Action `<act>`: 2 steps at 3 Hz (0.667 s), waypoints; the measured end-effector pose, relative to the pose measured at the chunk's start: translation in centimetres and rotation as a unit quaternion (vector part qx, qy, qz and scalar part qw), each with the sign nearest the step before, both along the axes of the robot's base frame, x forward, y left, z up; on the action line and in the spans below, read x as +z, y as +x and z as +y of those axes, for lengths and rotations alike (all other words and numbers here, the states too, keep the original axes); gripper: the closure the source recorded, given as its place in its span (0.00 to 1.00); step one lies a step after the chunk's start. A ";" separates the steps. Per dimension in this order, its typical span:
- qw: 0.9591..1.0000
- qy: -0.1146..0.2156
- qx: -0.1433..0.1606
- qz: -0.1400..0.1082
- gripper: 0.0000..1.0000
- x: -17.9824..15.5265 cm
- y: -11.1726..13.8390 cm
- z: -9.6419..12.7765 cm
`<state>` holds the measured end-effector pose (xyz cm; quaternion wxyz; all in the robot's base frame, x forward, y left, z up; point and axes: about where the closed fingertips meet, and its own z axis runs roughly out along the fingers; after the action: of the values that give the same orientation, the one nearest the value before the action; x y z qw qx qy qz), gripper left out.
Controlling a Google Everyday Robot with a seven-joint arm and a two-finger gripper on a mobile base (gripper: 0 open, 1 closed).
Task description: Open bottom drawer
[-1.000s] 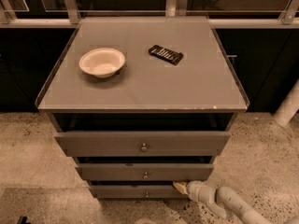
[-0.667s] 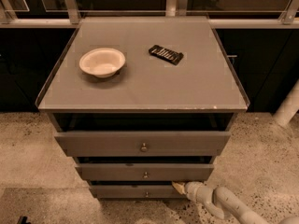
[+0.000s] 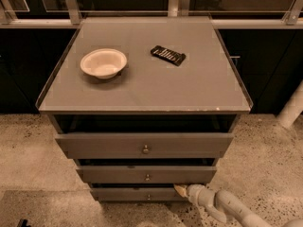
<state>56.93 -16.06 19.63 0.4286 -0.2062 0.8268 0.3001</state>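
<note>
The bottom drawer (image 3: 123, 194) is the shortest grey front at the foot of the cabinet, with a tiny round knob (image 3: 148, 197) at its centre. My gripper (image 3: 180, 190) comes in from the lower right on a pale arm (image 3: 222, 206). Its tip lies at the top edge of the bottom drawer's right part, to the right of the knob. The middle drawer (image 3: 147, 174) and the top drawer (image 3: 144, 145) sit above, each with its own knob.
A white bowl (image 3: 103, 63) and a black remote-like object (image 3: 168, 55) lie on the grey cabinet top (image 3: 142, 84). Speckled floor surrounds the cabinet. A white post (image 3: 291, 109) stands at the right. Dark cabinets and a railing run behind.
The gripper has stayed at the bottom drawer's upper right edge, shifting only slightly. The drawers look unchanged.
</note>
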 end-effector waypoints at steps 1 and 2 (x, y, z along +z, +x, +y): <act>1.000 0.000 -0.004 0.001 1.00 0.1 0.0 0.2; 1.000 -0.003 -0.009 -0.002 1.00 0.1 0.4 0.5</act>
<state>57.31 -15.61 19.77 0.4321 -0.2007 0.8287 0.2937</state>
